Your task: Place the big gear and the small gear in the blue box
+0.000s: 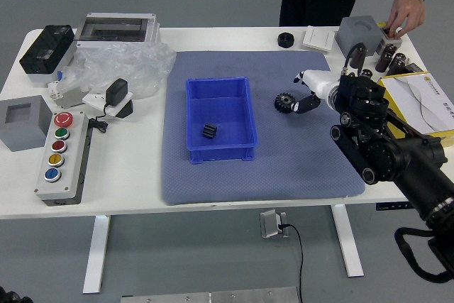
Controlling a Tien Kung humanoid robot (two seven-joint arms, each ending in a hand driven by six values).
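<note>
On the mat, R of the blue box, lies the big gear — R hand right by it, fingers parted, approx. half open, w/ no grip on it. Small gear is inside the box. L arm at bottom-L corner. Far side, top R: a person's hand — fingertips down at a small grey box.

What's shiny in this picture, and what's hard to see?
Head view: pale glints streak the crumpled plastic; the right arm's black parts blend together; the gear in the blue box is dark, so its teeth are hard to count.
</note>
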